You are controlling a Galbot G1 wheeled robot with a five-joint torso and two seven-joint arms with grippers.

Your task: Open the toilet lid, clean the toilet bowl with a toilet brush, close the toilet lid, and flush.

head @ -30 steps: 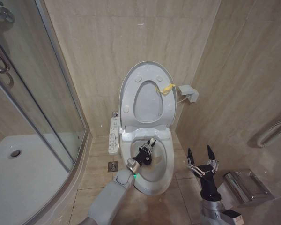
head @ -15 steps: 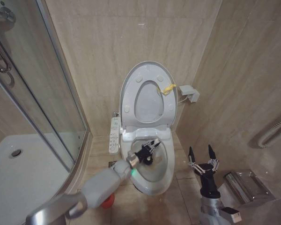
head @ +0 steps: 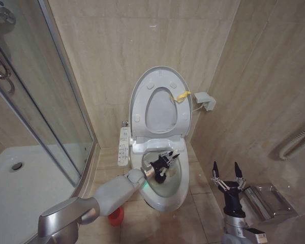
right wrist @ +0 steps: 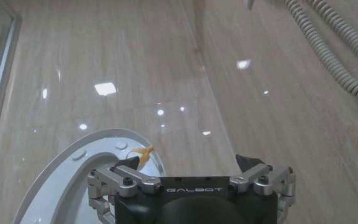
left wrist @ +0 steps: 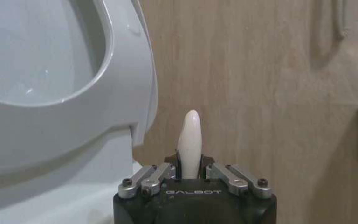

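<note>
The toilet lid [head: 160, 101] stands raised against the wall, with its yellow tag [head: 181, 95] at one edge. My left gripper [head: 165, 161] hangs over the open toilet bowl [head: 168, 190]. It is shut on the thin white handle of the toilet brush [left wrist: 190, 137], which sticks out between the fingers. The brush head shows in the bowl just below the gripper. The red holder [head: 115, 216] sits on the floor beside the pedestal, under my left arm. My right gripper [head: 225, 170] is open, fingers pointing up, to the right of the bowl. In the right wrist view, the right gripper [right wrist: 190, 165] faces the wall, with the lid [right wrist: 73, 177] at the lower left.
A long white button panel [head: 123, 146] is fixed along the bowl's left side. A glass shower enclosure [head: 35, 117] fills the left. A metal bin [head: 264, 201] and a coiled hose [head: 297, 141] are on the right. A small white box [head: 206, 100] hangs on the wall.
My left gripper has shifted slightly right over the bowl and its arm has swung lower left, uncovering the red holder. My right gripper has moved right and a little down.
</note>
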